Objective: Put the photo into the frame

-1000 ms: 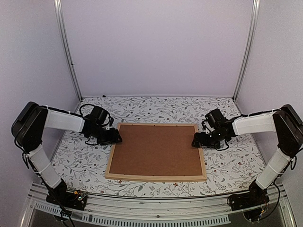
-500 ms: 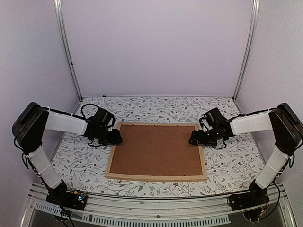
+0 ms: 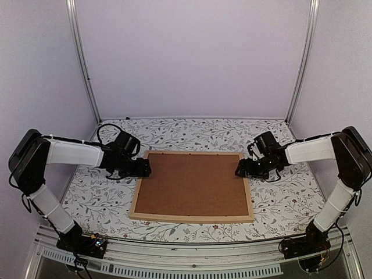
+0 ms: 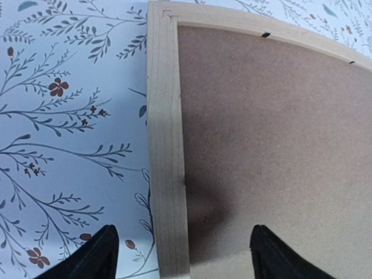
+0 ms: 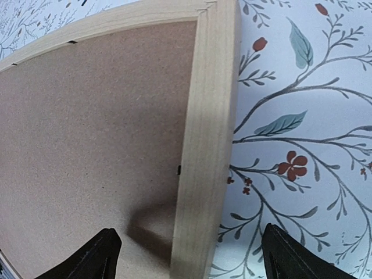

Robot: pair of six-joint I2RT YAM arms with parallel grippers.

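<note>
Setting: A table under a leaf-and-flower cloth [image 3: 99,197] is standing inside a booth of pale lilac walls, with both arms reaching in from the lower corners of the overhead view.

Frame: The frame [image 3: 190,219] is lying flat at the centre of that view, back side up, with the brown backing board [image 3: 192,183] filling its opening.

Photo: The photo is showing in no view; whether it is lying under the board cannot be told.

Left arm: The left gripper [image 3: 142,168] is hovering at the upper left of the frame, jaws spread and grasping nothing. Its wrist view is showing one fingertip over the cloth and the other over the board, with the wooden rail between them.

Right arm: The right gripper [image 3: 240,171] is mirroring it at the upper right, likewise released, straddling the right rail.

Step in hand: Both pincers appear to be lining up on the side rails, probably to take hold of the frame.

Doing it well: Each rail is wanting to sit centred between the fingers. Closing both sides together and level should keep the frame from skewing on the cloth or the inner fingertips from digging into the board.
</note>
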